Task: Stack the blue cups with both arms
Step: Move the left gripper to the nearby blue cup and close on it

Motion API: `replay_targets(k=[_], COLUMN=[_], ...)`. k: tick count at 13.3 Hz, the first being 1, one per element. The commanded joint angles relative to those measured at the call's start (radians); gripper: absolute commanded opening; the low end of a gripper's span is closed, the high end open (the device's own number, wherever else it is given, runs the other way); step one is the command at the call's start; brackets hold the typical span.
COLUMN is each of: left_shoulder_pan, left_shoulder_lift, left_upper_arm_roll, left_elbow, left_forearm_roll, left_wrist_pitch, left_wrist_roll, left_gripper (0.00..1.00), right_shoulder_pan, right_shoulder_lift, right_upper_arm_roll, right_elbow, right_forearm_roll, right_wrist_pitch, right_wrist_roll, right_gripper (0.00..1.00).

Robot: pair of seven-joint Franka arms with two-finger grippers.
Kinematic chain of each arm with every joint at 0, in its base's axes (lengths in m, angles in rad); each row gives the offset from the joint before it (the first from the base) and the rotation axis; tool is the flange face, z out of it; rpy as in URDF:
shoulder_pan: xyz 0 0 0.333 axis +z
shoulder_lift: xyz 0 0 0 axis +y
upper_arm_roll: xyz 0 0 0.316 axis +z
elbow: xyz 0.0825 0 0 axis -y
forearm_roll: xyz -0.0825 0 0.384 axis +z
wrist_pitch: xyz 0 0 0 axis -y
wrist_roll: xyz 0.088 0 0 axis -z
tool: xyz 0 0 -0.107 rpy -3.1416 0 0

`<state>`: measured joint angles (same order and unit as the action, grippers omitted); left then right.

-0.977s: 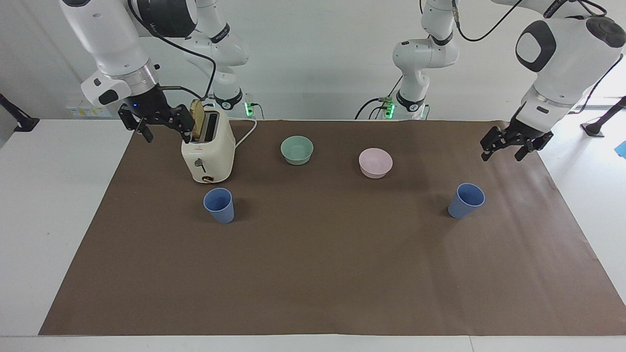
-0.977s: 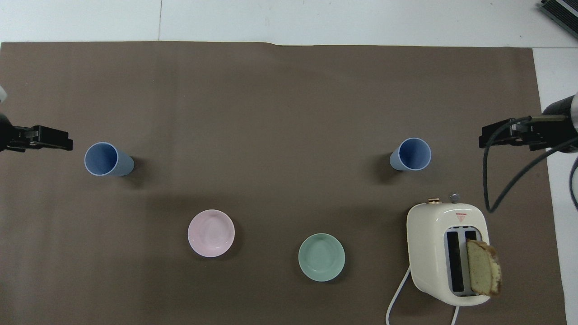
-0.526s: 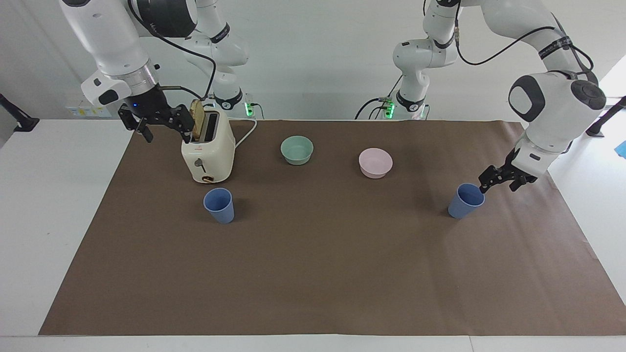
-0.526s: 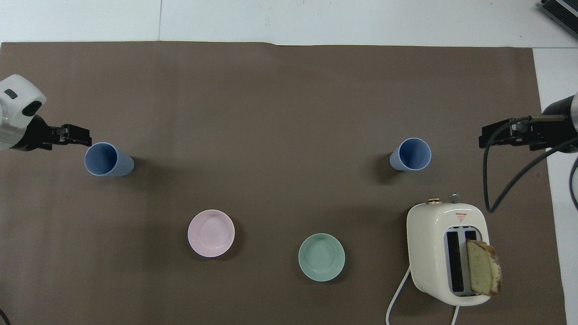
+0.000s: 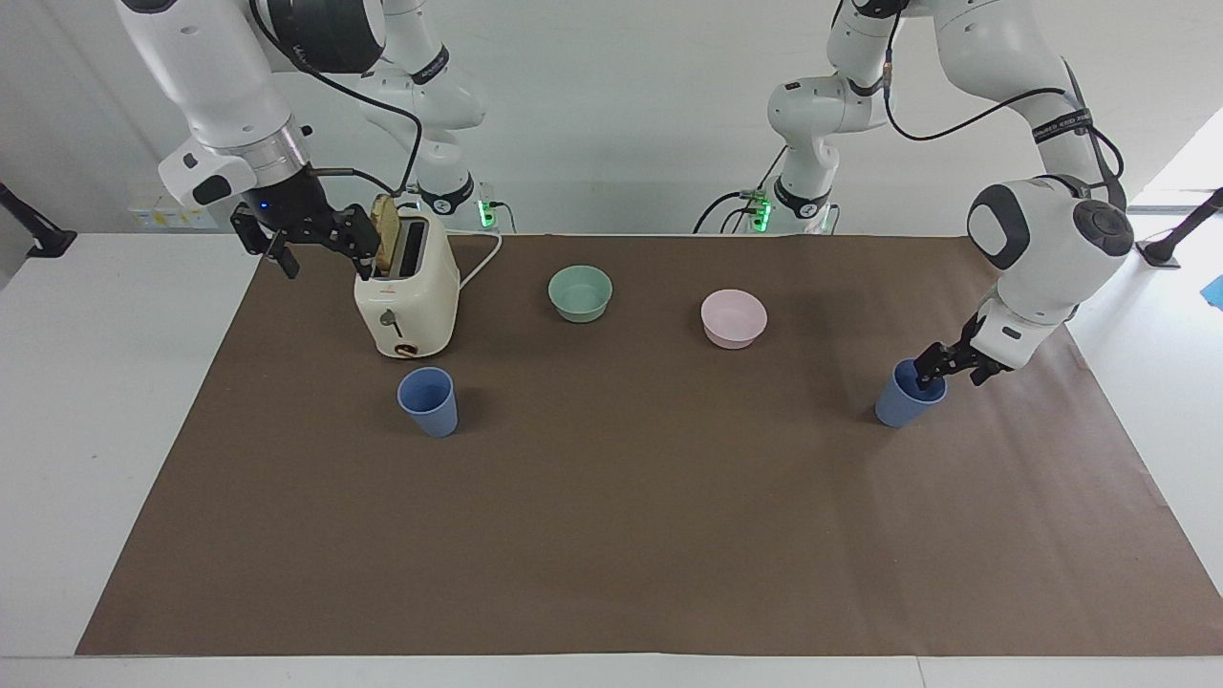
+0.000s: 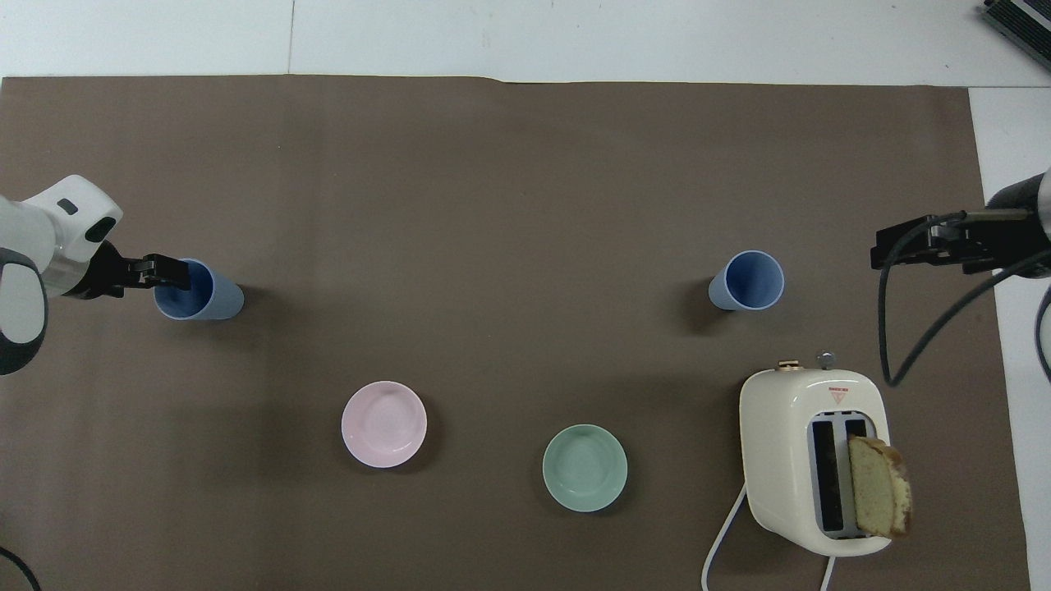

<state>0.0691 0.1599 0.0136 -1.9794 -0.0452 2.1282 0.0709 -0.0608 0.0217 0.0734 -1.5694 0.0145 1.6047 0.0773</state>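
Grasp step: left pincer [image 5: 930, 376] at rim of cup [image 5: 906, 398] by pink bowl [image 5: 734, 318], grip unclear; next lift; right pincer [image 5: 304, 239] waits, grip unclear.

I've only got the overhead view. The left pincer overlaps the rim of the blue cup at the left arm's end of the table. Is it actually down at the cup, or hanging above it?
Observer: It's down at the cup. In the facing view the left pincer is at rim height of that blue cup, right at the rim.
Operator: Is the cup off the mat?
Observer: No, its base rests on the brown mat.
Operator: How high is the right pincer?
Observer: The right pincer is up in the air and open. It is well above the bread slice that sticks out of the toaster, and well above the other blue cup.
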Motion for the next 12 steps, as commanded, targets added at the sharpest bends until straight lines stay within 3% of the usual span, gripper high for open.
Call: replay_targets(k=[1,3,4,12], left_shoulder_pan=[0.002,0.000,0.000,-0.005], left_shoulder_lift=[-0.020,-0.019,-0.019,0.007], left_upper_arm_roll=[-0.008,-0.008,-0.008,-0.015], left_elbow=[-0.049,-0.049,-0.046,0.074], left_forearm_roll=[0.005,-0.001,-0.001,-0.027], left_wrist_pitch=[0.042,0.044,0.044,0.000], left_wrist_roll=[-0.005,-0.002,0.004,0.001], left_gripper=[0.80,0.04,0.00,0.00], right_shoulder_pan=[-0.013,-0.013,-0.013,-0.013], right_shoulder_lift=[-0.012,-0.012,-0.014,-0.012], right_upper_arm_roll=[0.008,0.008,0.008,0.008], right_elbow=[-0.011,-0.011,-0.011,-0.011], right_forearm_roll=[0.018,0.018,0.018,0.018], right_wrist_pitch=[0.001,0.001,0.001,0.001], right_wrist_roll=[0.013,0.013,0.013,0.013], right_gripper=[1.00,1.00,1.00,1.00])
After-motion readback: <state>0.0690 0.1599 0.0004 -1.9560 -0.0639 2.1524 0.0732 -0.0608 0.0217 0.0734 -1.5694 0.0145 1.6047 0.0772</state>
